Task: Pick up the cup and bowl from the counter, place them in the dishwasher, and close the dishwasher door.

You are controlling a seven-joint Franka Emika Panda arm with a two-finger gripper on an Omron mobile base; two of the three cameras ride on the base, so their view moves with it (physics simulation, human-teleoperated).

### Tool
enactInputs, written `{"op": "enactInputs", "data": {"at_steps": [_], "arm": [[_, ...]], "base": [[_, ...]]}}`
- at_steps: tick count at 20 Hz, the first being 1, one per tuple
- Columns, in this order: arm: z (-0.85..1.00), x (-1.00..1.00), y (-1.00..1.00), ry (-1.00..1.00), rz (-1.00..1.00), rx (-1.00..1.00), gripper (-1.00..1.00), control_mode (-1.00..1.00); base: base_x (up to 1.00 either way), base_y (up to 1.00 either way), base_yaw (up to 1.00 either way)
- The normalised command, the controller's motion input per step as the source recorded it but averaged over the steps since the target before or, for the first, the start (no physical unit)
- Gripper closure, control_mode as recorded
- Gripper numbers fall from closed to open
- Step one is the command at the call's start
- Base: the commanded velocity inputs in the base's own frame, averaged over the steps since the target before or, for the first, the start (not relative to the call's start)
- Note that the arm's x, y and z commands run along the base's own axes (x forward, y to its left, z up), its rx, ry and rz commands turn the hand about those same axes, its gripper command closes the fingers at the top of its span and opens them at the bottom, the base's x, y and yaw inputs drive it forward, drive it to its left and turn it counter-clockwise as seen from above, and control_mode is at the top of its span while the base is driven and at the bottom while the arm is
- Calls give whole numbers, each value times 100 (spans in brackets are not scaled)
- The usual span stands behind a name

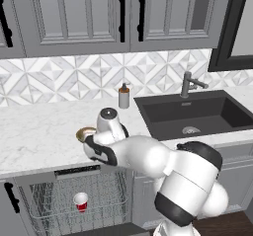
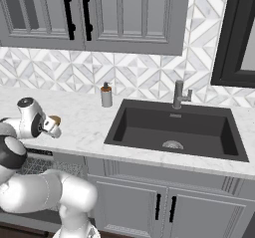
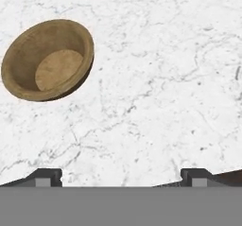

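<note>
The tan-brown bowl (image 3: 47,60) lies upright on the white marble counter (image 3: 165,78), up and to the left of my gripper (image 3: 120,178) in the hand view. The gripper is open, hovers above bare marble and holds nothing. From the left base view the bowl (image 1: 84,133) peeks out behind my hand near the counter's (image 1: 39,131) front edge. The red cup (image 1: 80,202) stands in the wire rack (image 1: 49,200) of the open dishwasher below the counter. In the right base view the bowl (image 2: 55,118) shows as a brown sliver behind my gripper (image 2: 51,128).
A grey soap bottle (image 1: 124,97) with a brown pump stands at the backsplash, left of the black sink (image 1: 195,114) and its faucet (image 1: 189,84). Grey upper cabinets (image 1: 84,13) hang above. My own arm (image 1: 148,156) crosses in front of the counter edge.
</note>
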Motion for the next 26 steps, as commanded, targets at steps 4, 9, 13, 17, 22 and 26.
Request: {"op": "enactInputs", "data": {"at_steps": [4, 9, 13, 17, 22, 26], "arm": [[0, 29, -1, -1, 0, 2, -100, -100], [0, 38, 0, -1, 1, 1, -100, -100], [0, 27, 0, 0, 0, 0, -100, -100], [0, 36, 0, 0, 0, 0, -100, -100], [0, 36, 1, 2, 1, 0, -100, -100], [0, 37, 17, 5, 2, 0, -100, -100]], "base": [[0, 0, 0], [0, 0, 0], [0, 0, 0], [0, 0, 0], [0, 0, 0], [0, 0, 0]]}}
